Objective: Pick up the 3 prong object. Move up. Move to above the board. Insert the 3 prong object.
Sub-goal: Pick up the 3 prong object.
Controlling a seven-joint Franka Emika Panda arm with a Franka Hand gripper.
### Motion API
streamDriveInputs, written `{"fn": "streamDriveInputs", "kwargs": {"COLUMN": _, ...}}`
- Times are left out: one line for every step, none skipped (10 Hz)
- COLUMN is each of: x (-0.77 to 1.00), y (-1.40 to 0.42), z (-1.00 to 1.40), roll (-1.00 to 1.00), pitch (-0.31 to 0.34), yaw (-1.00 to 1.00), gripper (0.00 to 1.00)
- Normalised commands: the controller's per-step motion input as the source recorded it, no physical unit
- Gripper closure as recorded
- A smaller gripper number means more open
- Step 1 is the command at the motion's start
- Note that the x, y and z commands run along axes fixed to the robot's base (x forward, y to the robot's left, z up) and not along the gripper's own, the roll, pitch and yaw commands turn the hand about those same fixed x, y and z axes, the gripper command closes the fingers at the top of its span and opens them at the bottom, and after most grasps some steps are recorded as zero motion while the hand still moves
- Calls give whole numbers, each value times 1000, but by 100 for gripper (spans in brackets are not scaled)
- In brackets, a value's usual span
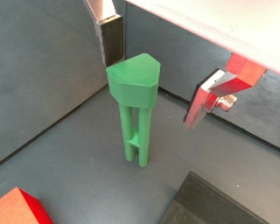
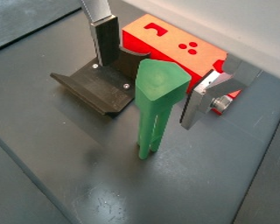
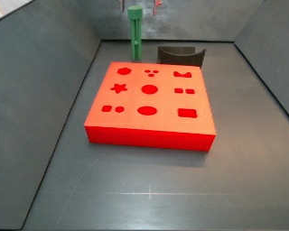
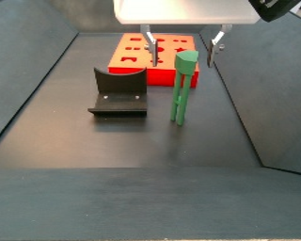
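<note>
Two fingers (image 2: pixel 102 39) of the gripper (image 2: pixel 149 66) stand apart around the upright peg (image 2: pixel 152 109); centre on its top, then close squarely.

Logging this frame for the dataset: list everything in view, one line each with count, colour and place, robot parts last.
3 prong object: one, green, standing upright on the floor between the gripper's fingers, beside the fixture.
board: one, red-orange with darker cutouts, flat on the floor, past the fixture in a side view.
fixture: one, dark grey, on the floor beside the 3 prong object.
gripper: one, silver fingers with dark pads, open on either side of the 3 prong object's top; contact cannot be told.
</note>
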Motion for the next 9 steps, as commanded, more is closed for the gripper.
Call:
{"fn": "streamDriveInputs", "kwargs": {"x": 0, "y": 0, "z": -220, "roll": 26, "pitch": 34, "yaw": 0, "gripper": 0}}
{"fn": "streamDriveInputs", "kwargs": {"x": 0, "y": 0, "z": -83, "roll": 21, "pitch": 21, "yaw": 0, "gripper": 0}}
{"fn": "streamDriveInputs", "kwargs": {"x": 0, "y": 0, "z": 0, "roll": 0, "pitch": 0, "yaw": 0, "gripper": 100}}
{"fn": "streamDriveInputs", "kwargs": {"x": 0, "y": -3, "z": 0, "roll": 4, "pitch": 0, "yaw": 0, "gripper": 100}}
{"fn": "streamDriveInputs", "kwargs": {"x": 0, "y": 0, "z": 0, "roll": 0, "pitch": 0, "yaw": 0, "gripper": 100}}
{"fn": "streamDriveInputs", "kwargs": {"x": 0, "y": 0, "z": 0, "roll": 0, "pitch": 0, "yaw": 0, "gripper": 100}}
{"fn": "streamDriveInputs", "kwargs": {"x": 0, "y": 0, "z": 0, "roll": 0, "pitch": 0, "yaw": 0, "gripper": 100}}
{"fn": "streamDriveInputs", "kwargs": {"x": 0, "y": 0, "z": 0, "roll": 0, "pitch": 0, "yaw": 0, "gripper": 100}}
{"fn": "streamDriveInputs", "kwargs": {"x": 0, "y": 0, "z": 0, "roll": 0, "pitch": 0, "yaw": 0, "gripper": 100}}
